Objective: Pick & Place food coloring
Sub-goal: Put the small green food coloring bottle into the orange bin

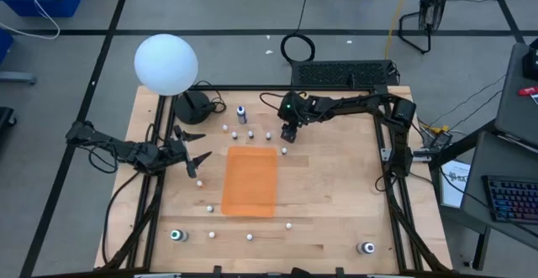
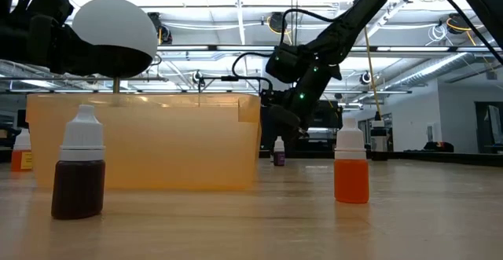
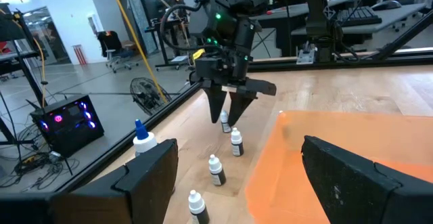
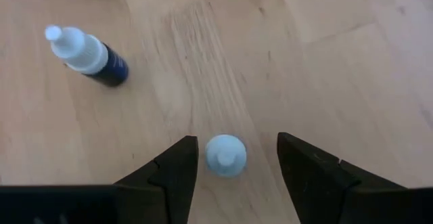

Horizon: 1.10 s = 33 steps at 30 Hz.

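Observation:
Several tiny food coloring bottles stand upright on the wooden table around a flat orange tray [image 1: 249, 181]. My right gripper [image 1: 290, 133] points down at a slant over one white-capped bottle [image 4: 225, 155]. It is open, with a finger on either side of the cap and not touching it. A dark blue bottle [image 4: 88, 51] stands close by. My left gripper [image 1: 199, 148] is open and hovers left of the tray, touching nothing. In the low view a brown bottle [image 2: 78, 173] and an orange bottle [image 2: 351, 166] stand nearest the camera.
A large white globe lamp [image 1: 166, 64] on a dark base stands at the far left corner. A taller blue-topped bottle [image 1: 242, 114] stands beyond the row of small bottles [image 3: 215, 170]. Two bottles sit near the near edge.

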{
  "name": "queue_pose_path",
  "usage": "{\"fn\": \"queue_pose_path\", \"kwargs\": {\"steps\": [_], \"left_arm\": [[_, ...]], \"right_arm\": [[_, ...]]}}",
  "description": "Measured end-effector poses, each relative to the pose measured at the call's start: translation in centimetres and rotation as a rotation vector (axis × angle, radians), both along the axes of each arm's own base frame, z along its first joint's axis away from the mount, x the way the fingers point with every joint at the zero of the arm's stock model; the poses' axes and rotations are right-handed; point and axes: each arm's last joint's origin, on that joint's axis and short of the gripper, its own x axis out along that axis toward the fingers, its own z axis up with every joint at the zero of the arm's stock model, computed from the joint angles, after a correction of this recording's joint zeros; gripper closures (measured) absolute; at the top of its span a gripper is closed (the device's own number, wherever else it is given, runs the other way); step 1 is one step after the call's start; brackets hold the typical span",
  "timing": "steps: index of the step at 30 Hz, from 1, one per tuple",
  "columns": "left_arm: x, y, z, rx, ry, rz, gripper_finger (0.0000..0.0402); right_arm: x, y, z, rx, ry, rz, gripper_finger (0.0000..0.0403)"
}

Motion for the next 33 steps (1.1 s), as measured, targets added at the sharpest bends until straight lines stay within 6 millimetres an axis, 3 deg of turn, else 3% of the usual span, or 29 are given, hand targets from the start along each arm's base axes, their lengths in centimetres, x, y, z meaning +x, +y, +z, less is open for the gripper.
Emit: {"fn": "queue_pose_path", "kwargs": {"steps": [19,23,28,33], "left_arm": [[0.0,0.0,0.0,0.000,0.000,0.000,0.0091],[0.0,0.0,0.0,0.000,0.000,0.000,0.0091],[0.0,0.0,0.0,0.000,0.000,0.000,0.0092],[0.0,0.0,0.0,0.000,0.000,0.000,0.0091]], "right_arm": [[0.0,0.0,0.0,-0.006,0.002,0.009,0.0239],[0.0,0.0,0.0,-0.010,0.003,0.015,0.0272],[0.2,0.5,0.6,-0.045,-0.003,0.063,0.0351],[0.6,2.5,2.9,-0.180,-0.010,0.099,0.0352]]}}
